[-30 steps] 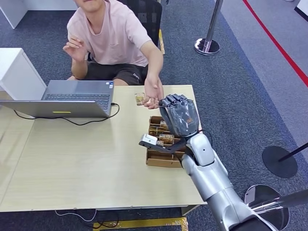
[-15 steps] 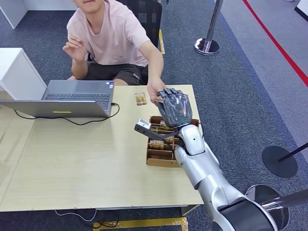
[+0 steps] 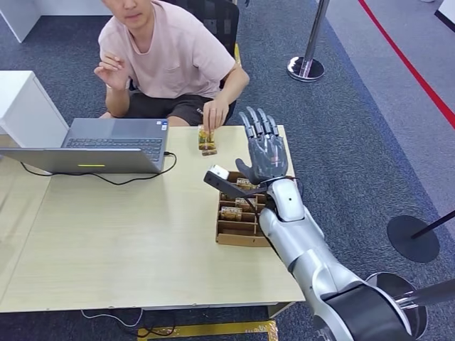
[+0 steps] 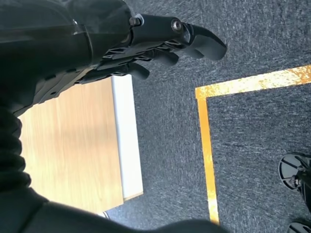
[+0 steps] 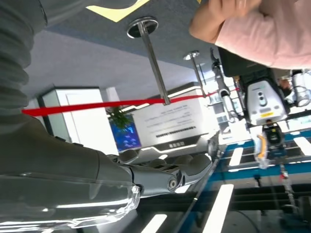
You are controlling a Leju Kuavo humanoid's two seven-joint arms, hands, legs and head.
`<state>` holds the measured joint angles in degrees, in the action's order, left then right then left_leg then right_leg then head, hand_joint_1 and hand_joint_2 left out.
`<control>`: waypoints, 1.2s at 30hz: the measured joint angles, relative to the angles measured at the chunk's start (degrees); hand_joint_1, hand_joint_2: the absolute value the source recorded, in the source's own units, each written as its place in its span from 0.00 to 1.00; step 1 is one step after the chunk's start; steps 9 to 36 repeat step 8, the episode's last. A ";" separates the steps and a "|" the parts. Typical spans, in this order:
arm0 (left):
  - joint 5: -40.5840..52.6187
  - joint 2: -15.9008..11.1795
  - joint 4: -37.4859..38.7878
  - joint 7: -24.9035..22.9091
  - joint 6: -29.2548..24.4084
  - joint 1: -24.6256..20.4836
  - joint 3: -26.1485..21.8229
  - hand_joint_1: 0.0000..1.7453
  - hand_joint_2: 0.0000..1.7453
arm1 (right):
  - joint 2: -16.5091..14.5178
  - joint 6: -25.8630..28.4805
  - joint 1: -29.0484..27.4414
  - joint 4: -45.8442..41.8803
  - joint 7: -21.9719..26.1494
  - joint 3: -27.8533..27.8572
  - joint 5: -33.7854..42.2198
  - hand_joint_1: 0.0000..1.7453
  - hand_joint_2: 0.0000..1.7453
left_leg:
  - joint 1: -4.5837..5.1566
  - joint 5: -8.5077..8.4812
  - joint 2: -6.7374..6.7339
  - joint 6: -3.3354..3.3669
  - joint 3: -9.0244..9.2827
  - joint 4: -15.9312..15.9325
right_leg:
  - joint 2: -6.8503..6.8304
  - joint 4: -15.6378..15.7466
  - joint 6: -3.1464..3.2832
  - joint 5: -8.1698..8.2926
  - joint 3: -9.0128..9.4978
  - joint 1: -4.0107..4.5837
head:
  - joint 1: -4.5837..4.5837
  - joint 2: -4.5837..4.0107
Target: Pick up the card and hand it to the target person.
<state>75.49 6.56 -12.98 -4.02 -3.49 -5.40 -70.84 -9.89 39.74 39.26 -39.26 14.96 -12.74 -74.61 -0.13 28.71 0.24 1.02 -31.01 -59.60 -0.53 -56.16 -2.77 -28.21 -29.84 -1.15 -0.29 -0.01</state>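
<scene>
My right hand (image 3: 263, 145) is raised above the far end of the cardboard card box (image 3: 228, 234), with its fingers spread, pointing up and holding nothing. In the right wrist view its fingers (image 5: 165, 177) stretch out straight. Small yellow-brown cards (image 3: 207, 140) lie at the table's far edge, and the person's hand (image 3: 215, 115) rests its fingertips on them. The person in a pink shirt (image 3: 177, 50) sits behind the table. More cards (image 3: 232, 212) fill the box's slots. My left hand (image 4: 154, 43) hangs beside the table over the carpet, fingers extended and empty.
An open grey laptop (image 3: 97, 145) with a black cable stands at the table's far left. A white cabinet (image 3: 27, 106) is beside it. Metal stanchion bases (image 3: 306, 67) stand on the carpet to the right. The wooden table (image 3: 123, 234) has bare surface in front.
My right hand has uncurled and lifted, its fingers now spread upward. The person's hand has drawn back from my hand to the cards at the table's far edge.
</scene>
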 joint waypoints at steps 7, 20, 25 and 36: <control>-0.75 -0.07 0.00 0.00 -0.22 0.03 0.00 0.00 0.00 | 1.46 -4.35 4.70 5.54 2.74 3.02 17.39 0.00 1.00 | 0.01 -0.02 0.01 0.01 -0.01 -0.03 | -0.01 0.01 -0.03 0.04 -0.01 0.00 | 0.00 0.01; -0.76 -0.08 0.00 0.00 -0.22 0.04 0.00 0.00 0.00 | 1.67 -5.00 4.92 5.65 2.81 3.22 18.71 0.00 1.00 | 0.01 -0.02 0.01 0.01 -0.01 -0.03 | -0.01 0.01 -0.03 0.04 -0.01 0.00 | 0.01 0.01; -0.76 -0.08 0.00 0.00 -0.22 0.04 0.00 0.00 0.00 | 1.67 -5.00 4.92 5.65 2.81 3.22 18.71 0.00 1.00 | 0.01 -0.02 0.01 0.01 -0.01 -0.03 | -0.01 0.01 -0.03 0.04 -0.01 0.00 | 0.01 0.01; -0.76 -0.08 0.00 0.00 -0.22 0.04 0.00 0.00 0.00 | 1.67 -5.00 4.92 5.65 2.81 3.22 18.71 0.00 1.00 | 0.01 -0.02 0.01 0.01 -0.01 -0.03 | -0.01 0.01 -0.03 0.04 -0.01 0.00 | 0.01 0.01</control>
